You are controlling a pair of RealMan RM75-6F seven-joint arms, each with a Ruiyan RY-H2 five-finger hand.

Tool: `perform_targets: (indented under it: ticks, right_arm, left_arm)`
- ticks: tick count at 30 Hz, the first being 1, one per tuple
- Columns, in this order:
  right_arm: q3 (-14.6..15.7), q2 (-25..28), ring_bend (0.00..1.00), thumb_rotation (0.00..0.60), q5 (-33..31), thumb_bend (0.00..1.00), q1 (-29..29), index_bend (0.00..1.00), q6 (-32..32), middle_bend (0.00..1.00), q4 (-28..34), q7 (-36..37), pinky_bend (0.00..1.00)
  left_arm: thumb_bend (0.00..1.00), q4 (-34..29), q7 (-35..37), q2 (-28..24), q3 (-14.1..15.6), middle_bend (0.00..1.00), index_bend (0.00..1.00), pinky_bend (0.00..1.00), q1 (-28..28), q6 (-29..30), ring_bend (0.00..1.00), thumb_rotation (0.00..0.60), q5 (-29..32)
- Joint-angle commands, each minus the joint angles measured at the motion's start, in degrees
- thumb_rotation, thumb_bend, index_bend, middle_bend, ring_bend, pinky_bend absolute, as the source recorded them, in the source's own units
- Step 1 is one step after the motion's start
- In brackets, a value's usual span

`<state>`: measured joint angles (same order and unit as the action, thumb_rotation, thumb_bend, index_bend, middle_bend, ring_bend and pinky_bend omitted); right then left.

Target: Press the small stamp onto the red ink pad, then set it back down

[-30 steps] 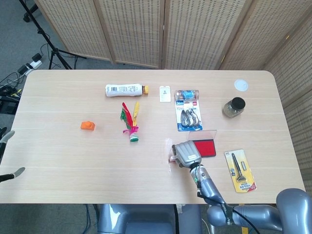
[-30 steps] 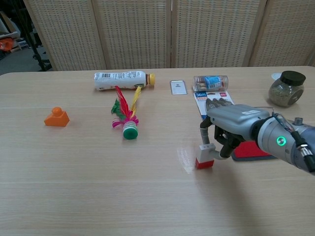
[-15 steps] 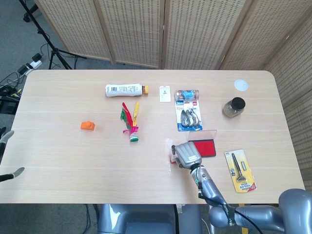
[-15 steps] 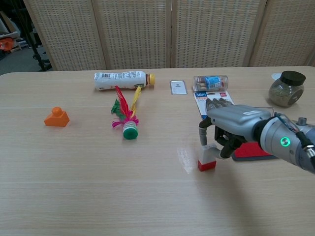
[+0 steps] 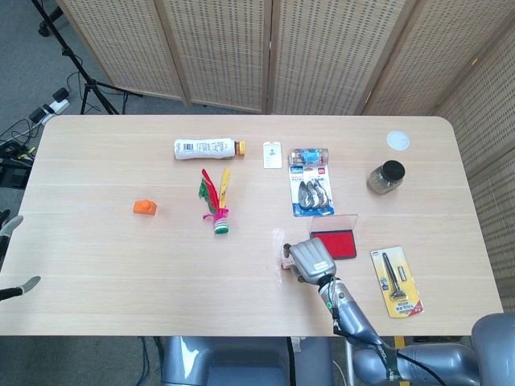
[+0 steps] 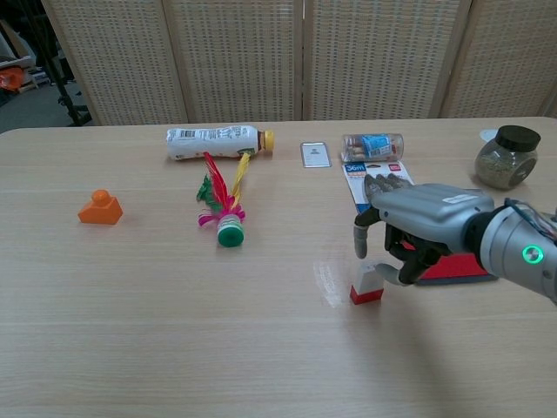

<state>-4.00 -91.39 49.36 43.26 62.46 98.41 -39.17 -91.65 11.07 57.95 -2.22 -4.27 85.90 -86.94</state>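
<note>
The small stamp [image 6: 365, 286], white with a red base, stands upright on the table [image 6: 174, 331]; in the head view only a sliver of the stamp [image 5: 286, 261] shows left of my right hand [image 5: 312, 259]. That right hand [image 6: 416, 228] hovers just above and right of the stamp. Its index finger hangs slightly clear of the stamp's top, and its other fingers curl loosely beside the stamp without gripping it. The red ink pad [image 6: 454, 268] lies right behind the hand, also seen as the ink pad [image 5: 336, 244] with its clear lid. Only fingertips of my left hand [image 5: 18, 288] show, spread apart off the table's left edge.
A feathered shuttlecock [image 6: 224, 209], a lying bottle [image 6: 213, 142], an orange block [image 6: 100, 208], a card [image 6: 315, 154], blister packs [image 5: 310, 193] [image 5: 396, 280], a small tube [image 6: 372, 144] and a dark-lidded jar [image 6: 506, 157] are spread over the table.
The right hand set the stamp down upright, then lifted slightly, and its index finger came off the stamp's top. The left hand has not moved.
</note>
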Motion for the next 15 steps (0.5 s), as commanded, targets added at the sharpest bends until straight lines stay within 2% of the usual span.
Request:
perform_targets:
  ticks: [1, 4, 6, 8, 9, 11, 12, 15]
  right_arm:
    - [-0.10, 3.84, 0.93, 0.600, 4.37, 0.49, -1.06, 0.38, 2.32, 0.87, 5.14, 1.34, 1.00]
    - [-0.01, 7.89, 0.91, 0.600, 9.41, 0.48, -2.13, 0.38, 3.89, 0.82, 9.21, 3.50, 1.00]
    - [0.35, 11.12, 0.81, 0.600, 15.33, 0.45, -3.40, 0.38, 5.61, 0.72, 10.86, 6.51, 0.92]
    - [1.46, 15.68, 0.48, 0.600, 22.53, 0.36, -5.39, 0.36, 8.08, 0.47, 11.76, 10.63, 0.63]
    - [2.10, 18.89, 0.35, 0.600, 25.73, 0.30, -6.88, 0.34, 10.36, 0.38, 12.05, 12.18, 0.52]
    - [3.37, 23.22, 0.09, 0.600, 31.41, 0.10, -9.49, 0.26, 14.01, 0.14, 11.30, 15.98, 0.30]
    - [3.68, 24.14, 0.03, 0.600, 32.66, 0.03, -10.31, 0.21, 15.19, 0.06, 10.84, 16.76, 0.21]
    - [4.94, 27.10, 0.00, 0.600, 36.68, 0.00, -14.17, 0.05, 20.51, 0.00, 8.36, 19.47, 0.03]
  left_arm:
    - [0.00, 0.03, 0.50, -0.09, -0.14, 0.00, 0.00, 0.00, 0.13, 0.26, 0.00, 0.600, 0.18]
    - [0.00, 0.11, 0.99, -0.11, -0.20, 0.00, 0.00, 0.00, 0.25, 0.61, 0.00, 0.600, 0.09]
    - [0.00, 0.16, 1.20, -0.10, -0.16, 0.00, 0.00, 0.00, 0.33, 0.81, 0.00, 0.600, -0.09]
    - [0.00, 0.22, 1.20, -0.06, -0.06, 0.00, 0.00, 0.00, 0.39, 0.95, 0.00, 0.600, -0.32]
    - [0.00, 0.21, 0.92, -0.03, 0.07, 0.00, 0.00, 0.00, 0.39, 0.97, 0.00, 0.600, -0.56]
    - [0.00, 0.11, 0.46, 0.06, 0.16, 0.00, 0.00, 0.00, 0.44, 1.14, 0.00, 0.600, -0.81]
    - [0.00, 0.08, 0.33, 0.11, 0.16, 0.00, 0.00, 0.00, 0.46, 1.21, 0.00, 0.600, -0.84]
    - [0.00, 0.03, -0.24, 0.42, 0.12, 0.00, 0.00, 0.00, 0.59, 1.63, 0.00, 0.600, -0.96]
